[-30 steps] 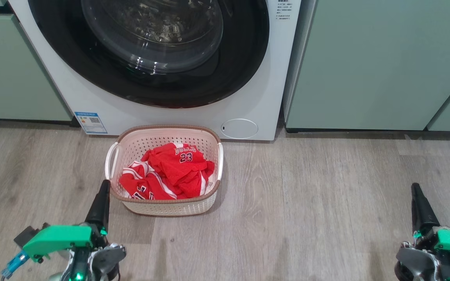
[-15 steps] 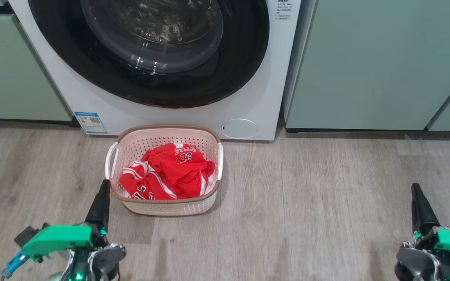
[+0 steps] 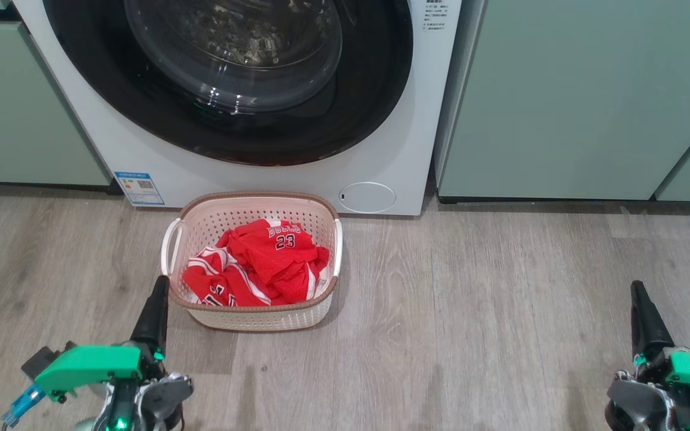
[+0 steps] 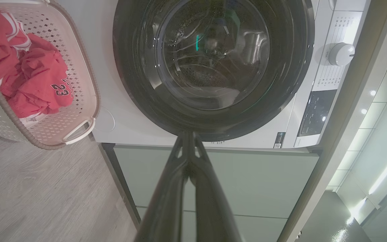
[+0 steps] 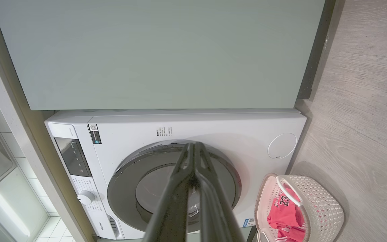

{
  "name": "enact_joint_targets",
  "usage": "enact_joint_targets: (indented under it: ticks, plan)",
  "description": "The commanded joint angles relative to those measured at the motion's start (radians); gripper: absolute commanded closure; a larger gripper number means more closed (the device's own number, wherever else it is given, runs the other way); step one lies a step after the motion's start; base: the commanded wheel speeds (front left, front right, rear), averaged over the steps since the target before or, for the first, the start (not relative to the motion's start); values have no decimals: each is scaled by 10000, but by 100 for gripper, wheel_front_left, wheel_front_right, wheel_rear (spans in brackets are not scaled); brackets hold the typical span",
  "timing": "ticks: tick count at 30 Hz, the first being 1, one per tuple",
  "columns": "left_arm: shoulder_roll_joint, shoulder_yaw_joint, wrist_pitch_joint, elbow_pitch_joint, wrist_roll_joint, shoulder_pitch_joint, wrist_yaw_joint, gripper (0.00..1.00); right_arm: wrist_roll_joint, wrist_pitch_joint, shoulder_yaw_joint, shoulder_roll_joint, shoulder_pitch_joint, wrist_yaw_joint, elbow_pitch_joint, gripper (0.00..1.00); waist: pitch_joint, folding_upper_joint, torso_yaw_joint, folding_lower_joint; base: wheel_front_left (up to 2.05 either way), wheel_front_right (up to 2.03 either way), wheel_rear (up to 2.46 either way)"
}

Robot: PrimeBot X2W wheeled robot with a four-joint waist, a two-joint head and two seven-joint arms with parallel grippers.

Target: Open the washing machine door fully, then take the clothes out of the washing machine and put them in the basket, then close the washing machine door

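The white washing machine (image 3: 381, 161) stands at the top of the head view, its black-rimmed round door (image 3: 231, 78) shut flat against the front; the door (image 4: 213, 67) also faces the left wrist camera. On the floor just before it sits the cream basket (image 3: 255, 317) holding the red clothes (image 3: 261, 263) with the number 23 showing. My left gripper (image 3: 161, 281) is shut and empty, its tip beside the basket's near left corner. My right gripper (image 3: 637, 286) is shut and empty over the floor at the lower right. The two wrist views show the fingers pressed together, left (image 4: 188, 134) and right (image 5: 193, 146).
Pale green cabinets (image 3: 578, 102) flank the machine on both sides. Grey wood-look floor (image 3: 471, 311) stretches between the basket and my right gripper. A small round cover (image 3: 367, 197) and a blue energy label (image 3: 139, 188) mark the machine's lower front.
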Motion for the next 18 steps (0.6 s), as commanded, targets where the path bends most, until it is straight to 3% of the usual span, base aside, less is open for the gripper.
enact_joint_targets:
  ticks: [1, 18]
  plan:
    - [54, 320, 60, -357, -51, -528, 7, 100, 63, 57, 241, -183, -422, -6, -388, 100, 0, 0, 0, 0, 0, 0, 0]
    - [54, 320, 59, -357, -51, -528, 7, 100, 63, 57, 241, -183, -422, -6, -388, 100, 0, 0, 0, 0, 0, 0, 0]
